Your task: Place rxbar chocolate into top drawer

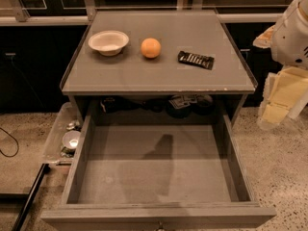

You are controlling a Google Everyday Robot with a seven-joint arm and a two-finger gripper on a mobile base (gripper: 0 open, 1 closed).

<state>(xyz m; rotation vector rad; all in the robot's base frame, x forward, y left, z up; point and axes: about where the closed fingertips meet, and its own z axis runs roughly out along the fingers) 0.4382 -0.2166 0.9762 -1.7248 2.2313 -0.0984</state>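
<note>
The rxbar chocolate (196,59) is a flat black bar with pale lettering. It lies on the right part of the grey cabinet top (159,71), to the right of the orange (150,47). The top drawer (159,177) is pulled out wide below the cabinet top; its flat grey bottom holds nothing, and its small knob (159,226) shows at the bottom edge. My gripper (281,100) hangs at the far right of the view, beside the cabinet and higher than its top, well right of the bar and holding nothing that I can see.
A white bowl (109,42) sits on the left of the cabinet top. A clear bin with small items (65,138) stands on the floor left of the drawer. Dark objects (185,104) lie inside the cabinet behind the drawer. A cable (9,143) lies on the floor at left.
</note>
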